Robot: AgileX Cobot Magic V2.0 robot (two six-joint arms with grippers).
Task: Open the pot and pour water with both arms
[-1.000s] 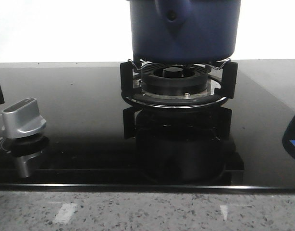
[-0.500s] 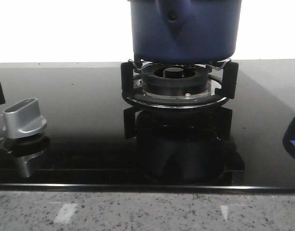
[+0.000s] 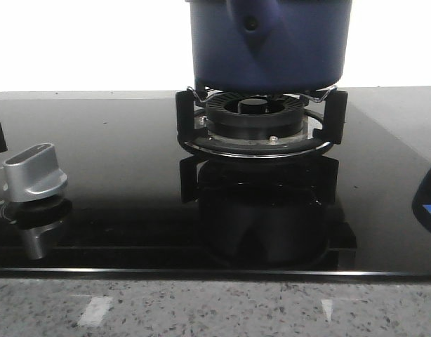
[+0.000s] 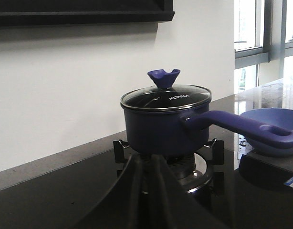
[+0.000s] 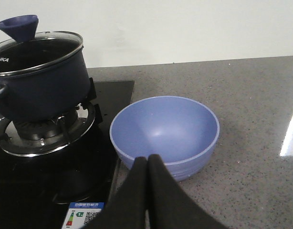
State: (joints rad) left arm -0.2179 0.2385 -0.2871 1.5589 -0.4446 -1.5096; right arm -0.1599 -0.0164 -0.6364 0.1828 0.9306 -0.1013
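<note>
The navy-blue pot (image 3: pixel 272 42) stands on the burner grate (image 3: pixel 257 137), its handle mount facing the front camera. In the left wrist view the pot (image 4: pixel 161 131) carries a glass lid (image 4: pixel 165 98) with a blue knob (image 4: pixel 164 78), and its long handle (image 4: pixel 242 126) points towards the bowl. My left gripper (image 4: pixel 145 157) is shut and empty, low over the hob, short of the pot. My right gripper (image 5: pixel 147 160) is shut and empty just before the blue bowl (image 5: pixel 165 129); the pot (image 5: pixel 41 90) sits beside it. Neither gripper shows in the front view.
A silver stove knob (image 3: pixel 34 172) stands on the black glass hob at the front left. The bowl (image 4: pixel 280 117) rests on the grey speckled counter beside the hob. An energy label (image 5: pixel 84 214) is stuck on the hob's corner. A white wall runs behind.
</note>
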